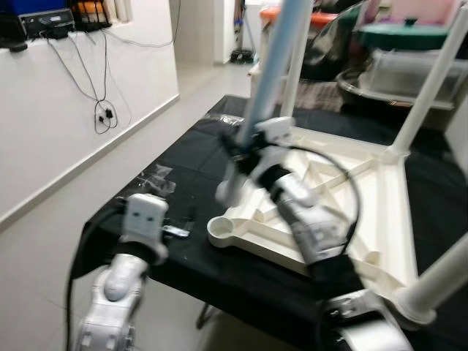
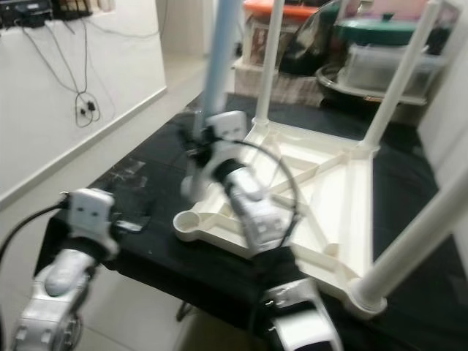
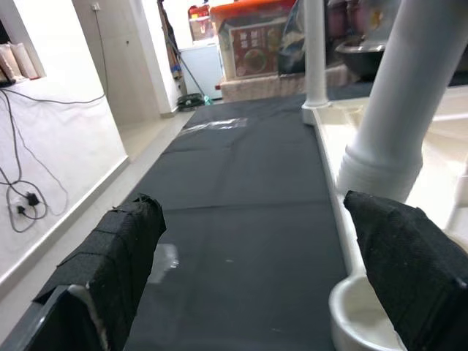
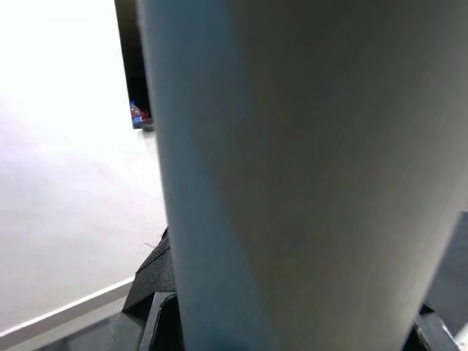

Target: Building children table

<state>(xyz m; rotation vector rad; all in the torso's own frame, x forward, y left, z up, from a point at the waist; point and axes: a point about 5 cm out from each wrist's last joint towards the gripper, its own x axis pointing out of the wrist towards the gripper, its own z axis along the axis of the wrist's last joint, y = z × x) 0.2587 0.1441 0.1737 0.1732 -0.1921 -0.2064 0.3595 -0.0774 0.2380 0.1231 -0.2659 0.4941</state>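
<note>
On the black-covered work table (image 1: 183, 157), the white children's table top (image 1: 336, 197) lies upside down, underside ribs facing up. Three white legs stand in its corner sockets: far-left leg (image 2: 269, 62), far-right leg (image 1: 430, 84), and near-right leg (image 2: 409, 245), which leans across the lower right of the head views. The near-left corner socket (image 1: 223, 230) is an open round cup with no leg in it.

The right gripper (image 1: 238, 150) sits above the tabletop's left edge, clamped around the fourth leg (image 1: 274, 66), a pale blue-white tube held tilted, its lower end (image 1: 225, 191) hanging above the tabletop's left rim and short of the open socket. The right wrist view adds a close look at this tube (image 4: 307, 175) running between the black finger bases, confirming the grip; the head views are too blurred to show finger contact.

The left gripper (image 3: 263, 278) hovers low over the cloth at the near-left table corner, beside the open socket. The left wrist view shows its two black fingers (image 3: 121, 248) spread wide with nothing between them, and the socket rim (image 3: 351, 314) next to the far finger; the head views show just the wrist housing (image 1: 144, 219).

Cables (image 1: 102, 110) hang on the white wall at left. Storage boxes (image 1: 409, 69) stand beyond the table.
</note>
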